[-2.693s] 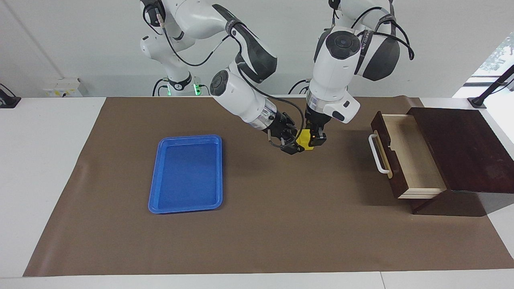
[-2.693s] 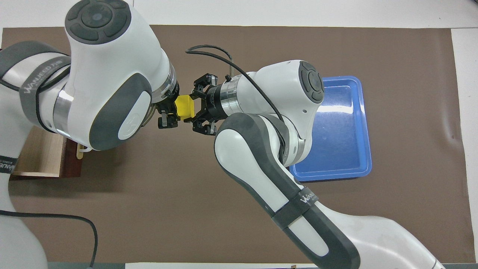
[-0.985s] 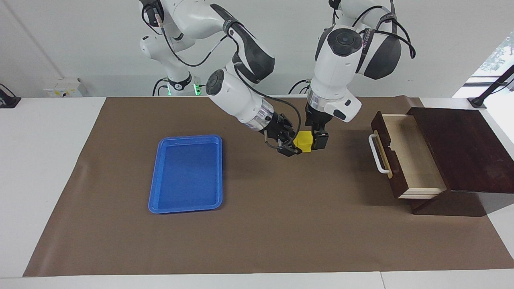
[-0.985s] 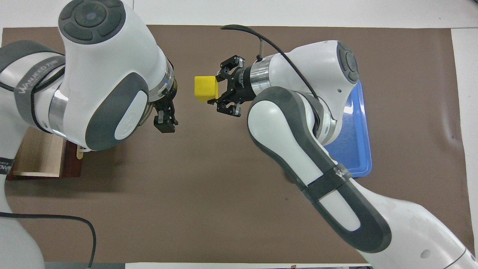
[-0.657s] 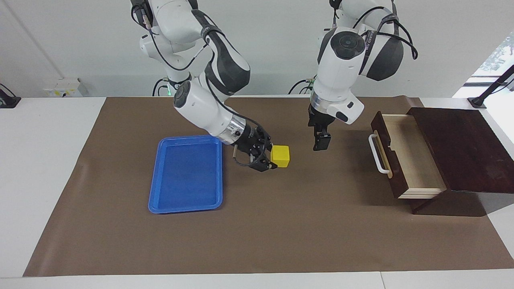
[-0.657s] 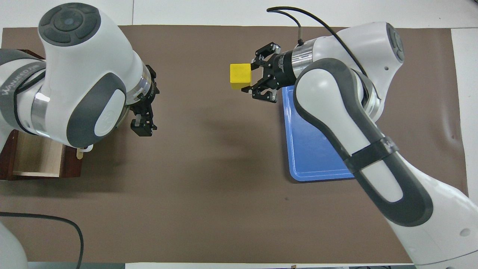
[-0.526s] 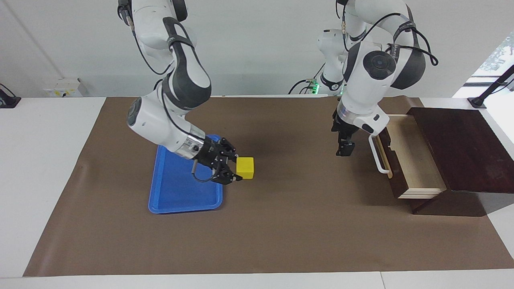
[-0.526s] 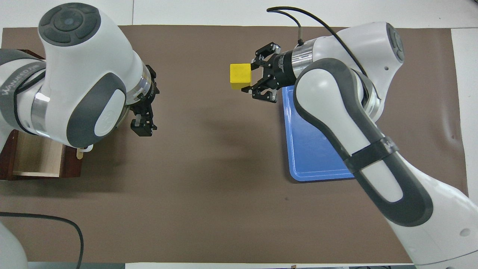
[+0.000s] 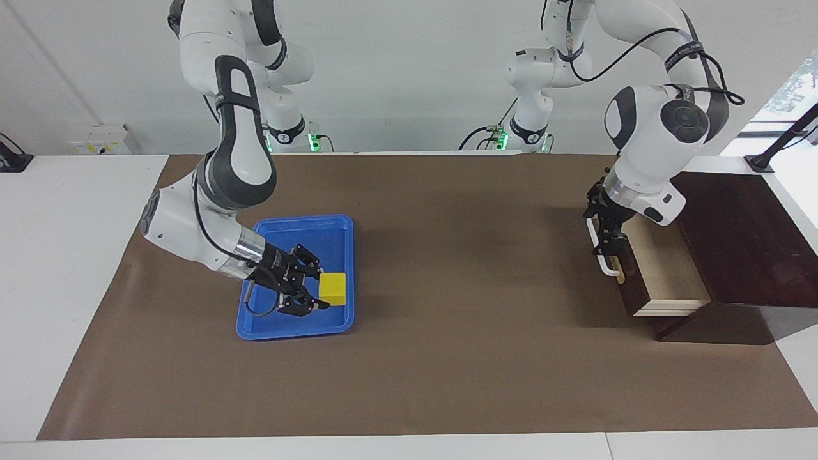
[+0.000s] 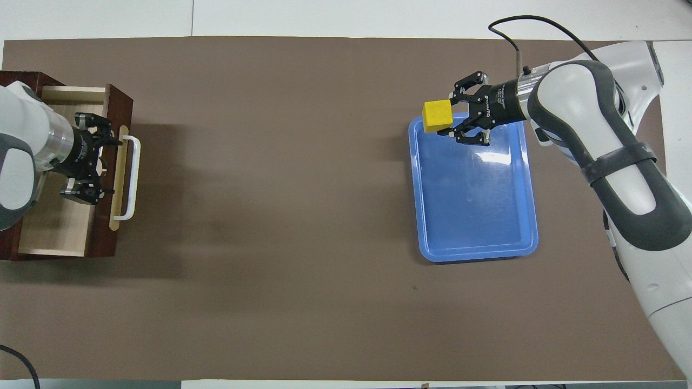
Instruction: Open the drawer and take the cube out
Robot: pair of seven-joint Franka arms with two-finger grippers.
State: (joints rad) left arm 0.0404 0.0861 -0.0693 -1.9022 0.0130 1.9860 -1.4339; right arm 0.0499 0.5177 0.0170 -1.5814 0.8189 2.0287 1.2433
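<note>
Yellow and small, the plastic cube [image 9: 332,288] sits pinched in the right gripper [image 9: 315,292], fingertips pressed against its sides. It hangs over the corner of the shallow blue plastic tray [image 10: 516,244] that is farthest from the robots and toward the table's middle. At the left arm's end of the table, the dark brown wooden drawer [image 9: 664,281] with a white bar handle [image 10: 131,178] stands pulled out of its dark wooden box [image 9: 741,236], pale interior showing. The left gripper [image 10: 102,165] hovers over the drawer's front edge just beside the handle, fingers spread and gripping nothing. A brown mat [image 9: 447,358] covers the table.
</note>
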